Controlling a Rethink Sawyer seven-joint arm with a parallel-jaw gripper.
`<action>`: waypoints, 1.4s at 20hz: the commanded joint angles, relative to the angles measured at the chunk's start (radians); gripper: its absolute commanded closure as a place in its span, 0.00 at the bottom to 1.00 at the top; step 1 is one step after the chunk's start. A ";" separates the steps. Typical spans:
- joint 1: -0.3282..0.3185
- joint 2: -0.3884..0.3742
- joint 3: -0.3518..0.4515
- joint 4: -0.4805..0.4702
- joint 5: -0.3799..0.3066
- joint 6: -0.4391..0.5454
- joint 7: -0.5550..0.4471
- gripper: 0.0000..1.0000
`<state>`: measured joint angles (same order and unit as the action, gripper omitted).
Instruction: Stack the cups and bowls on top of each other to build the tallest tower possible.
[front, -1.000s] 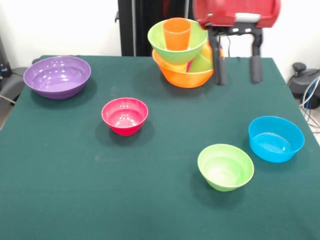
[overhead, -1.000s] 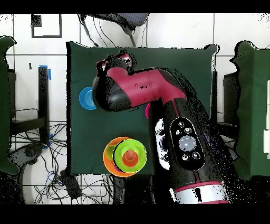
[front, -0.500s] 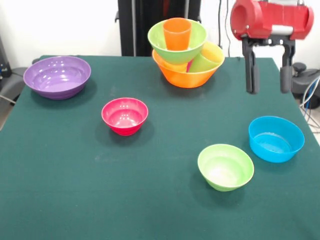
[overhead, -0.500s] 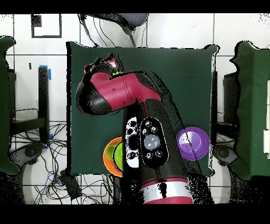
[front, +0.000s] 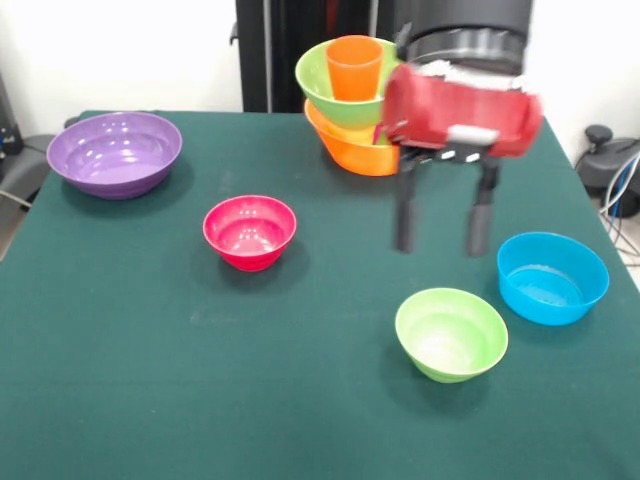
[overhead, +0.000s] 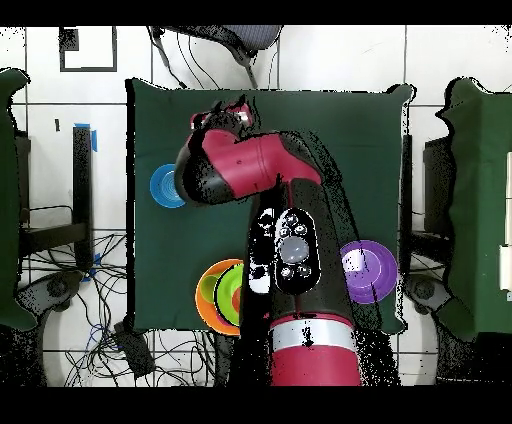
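Scene: a green table (front: 150, 380) seen from the front, with bowls scattered on it and a red robot arm (overhead: 250, 170) reaching in from the top of the frame.
Tower: at upper centre, the large orange bowl (front: 350, 150) sits on the table as a wide base, the large light green bowl (front: 325, 85) rests on things inside it, and an orange-red cup (front: 354, 66) stands upright in that green bowl. Wide pieces low and a narrow cup on top probably keep the pile steady.
Gripper: the gripper (front: 438, 215) hangs at centre right with its two dark fingers pointing down, spread apart and holding nothing, clear of the table.
Nearest loose pieces: the small light green bowl (front: 451, 333) lies just below the gripper in the frame; the medium blue bowl (front: 552, 278) lies to its lower right. Both sit open side up and apart from the fingers.
Other bowls: the small pink-red bowl (front: 249, 231) is left of centre; the wide purple bowl (front: 114, 152) is at upper left.
Tower relative to gripper: up and to the left, partly hidden behind the arm's red housing.
Judgement: the empty, open fingers suggest a reach for one of the loose bowls.
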<state>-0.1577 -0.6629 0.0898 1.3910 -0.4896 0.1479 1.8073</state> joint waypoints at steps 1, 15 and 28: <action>0.009 0.101 -0.093 -0.110 -0.005 0.008 0.125 0.00; -0.021 0.138 -0.086 -0.145 0.014 -0.011 0.094 0.00; -0.336 0.051 0.289 0.128 0.083 0.431 -0.290 0.00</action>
<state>-0.4073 -0.6037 0.1627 1.3501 -0.4433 0.2633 1.8073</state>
